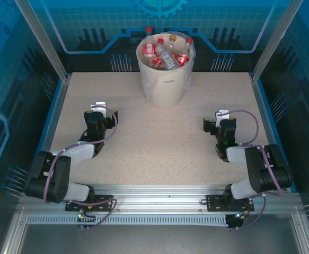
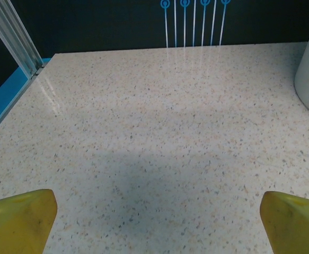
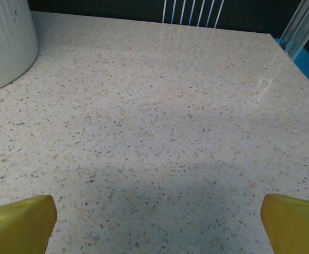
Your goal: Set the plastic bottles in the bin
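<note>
The plastic bottles [image 1: 165,52] fill the bin [image 1: 165,87]; likely light and slick, I'd pinch necks. My left claw [image 1: 98,107] and right claw [image 1: 222,114] stand spread, empty

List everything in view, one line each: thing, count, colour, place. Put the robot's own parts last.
bin: one, off-white, far centre of the table
clear bag: one, transparent, lining the bin and folded over its rim
plastic bottles: several, exact count unclear, clear with mostly red caps and red or white labels, piled in the bin
table: one, speckled beige, under everything
aluminium posts: two, silver, at the table's far corners
arms: two, black and grey, bases at the near edge
left gripper: one, yellow fingers, open, above bare table left of the bin
right gripper: one, yellow fingers, open, above bare table right of the bin
</note>
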You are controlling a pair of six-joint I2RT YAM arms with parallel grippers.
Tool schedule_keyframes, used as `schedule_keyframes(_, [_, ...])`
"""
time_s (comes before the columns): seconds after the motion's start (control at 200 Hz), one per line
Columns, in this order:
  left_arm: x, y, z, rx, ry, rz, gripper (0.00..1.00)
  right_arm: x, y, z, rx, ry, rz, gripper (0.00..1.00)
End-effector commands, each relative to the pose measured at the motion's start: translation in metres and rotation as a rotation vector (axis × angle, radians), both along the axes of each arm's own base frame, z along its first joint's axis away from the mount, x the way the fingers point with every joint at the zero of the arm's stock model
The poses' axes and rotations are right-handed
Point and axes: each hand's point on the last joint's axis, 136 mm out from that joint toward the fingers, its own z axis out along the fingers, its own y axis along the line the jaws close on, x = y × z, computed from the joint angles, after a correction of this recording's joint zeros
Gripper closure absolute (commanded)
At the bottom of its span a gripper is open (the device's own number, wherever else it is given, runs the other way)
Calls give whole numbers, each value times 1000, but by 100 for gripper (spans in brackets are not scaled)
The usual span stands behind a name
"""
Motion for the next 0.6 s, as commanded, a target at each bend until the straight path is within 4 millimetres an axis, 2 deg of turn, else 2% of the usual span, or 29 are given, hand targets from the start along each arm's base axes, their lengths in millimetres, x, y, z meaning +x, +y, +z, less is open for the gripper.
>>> schedule_keyframes(0.0, [-8,5,-12,-21,-41,11,1,9,9,12,17,-84,47,0])
schedule_keyframes(0.035, [-11,7,-16,-19,-67,16,1,9,8,15,1,-140,41,0])
schedule_keyframes(0.09, [-11,12,-13,-20,-113,40,1,3,8,9,15,-94,43,0])
schedule_keyframes(0.21, [0,12,-24,-50,-60,16,1,8,6,8,18,-83,32,0])
schedule_keyframes(0.295, [-1,19,-41,-119,-47,0,1,9,3,8,28,-80,26,0])
schedule_keyframes(0.32, [1,20,-35,-115,-90,-8,1,10,3,8,30,-81,27,0])
schedule_keyframes(0.37, [-2,20,-42,-139,-20,3,1,10,3,8,31,-81,26,0])
schedule_keyframes(0.595, [-1,21,-39,-130,-52,1,1,11,4,8,25,-76,29,0])
